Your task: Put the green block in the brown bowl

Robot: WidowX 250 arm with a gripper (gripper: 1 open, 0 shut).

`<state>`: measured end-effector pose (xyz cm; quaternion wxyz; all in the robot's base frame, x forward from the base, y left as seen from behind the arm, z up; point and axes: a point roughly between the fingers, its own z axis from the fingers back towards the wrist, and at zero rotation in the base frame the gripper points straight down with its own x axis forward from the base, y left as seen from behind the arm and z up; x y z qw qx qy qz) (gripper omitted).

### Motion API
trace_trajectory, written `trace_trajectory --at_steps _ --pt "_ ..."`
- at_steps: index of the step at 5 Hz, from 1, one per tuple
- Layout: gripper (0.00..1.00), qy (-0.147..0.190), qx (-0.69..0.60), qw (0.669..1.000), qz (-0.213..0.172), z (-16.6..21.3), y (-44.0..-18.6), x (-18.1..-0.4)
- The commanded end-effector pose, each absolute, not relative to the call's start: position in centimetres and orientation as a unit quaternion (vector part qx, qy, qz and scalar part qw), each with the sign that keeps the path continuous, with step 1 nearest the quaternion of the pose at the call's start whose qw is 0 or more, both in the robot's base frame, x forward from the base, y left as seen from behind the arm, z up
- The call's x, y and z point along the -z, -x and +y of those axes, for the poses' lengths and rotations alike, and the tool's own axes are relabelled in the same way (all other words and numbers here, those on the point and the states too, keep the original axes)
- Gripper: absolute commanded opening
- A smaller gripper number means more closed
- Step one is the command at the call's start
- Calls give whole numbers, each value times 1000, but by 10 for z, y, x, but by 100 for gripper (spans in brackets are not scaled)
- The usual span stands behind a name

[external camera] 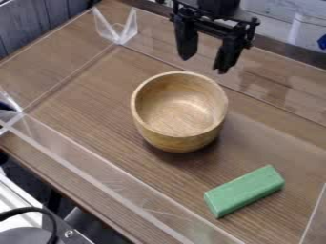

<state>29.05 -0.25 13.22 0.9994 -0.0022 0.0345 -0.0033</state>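
The green block (pixel 243 191) lies flat on the wooden tabletop near the front right, angled with its right end farther back. The brown bowl (pixel 181 111) stands upright in the middle of the table, its pale inside holding nothing. My gripper (pixel 207 52) hangs above the far side of the table, just behind and a little right of the bowl. Its two dark fingers point down and stand apart, open, with nothing between them. The block is well in front of the gripper, on the other side of the bowl.
Low clear plastic walls (pixel 76 157) fence the tabletop (pixel 76 86) on the left, front and right. A clear bracket (pixel 121 30) sits at the back left corner. Dark equipment (pixel 32 229) shows below the front left edge.
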Motion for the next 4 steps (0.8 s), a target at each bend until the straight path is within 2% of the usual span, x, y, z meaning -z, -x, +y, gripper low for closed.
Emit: trace_trajectory --at_steps 1,2,4 --pt "100 3 23 999 35 -15 -281 -131" --pt "100 5 53 998 27 -32 -266 -136" --pt "100 11 96 995 22 -74 -249 -126"
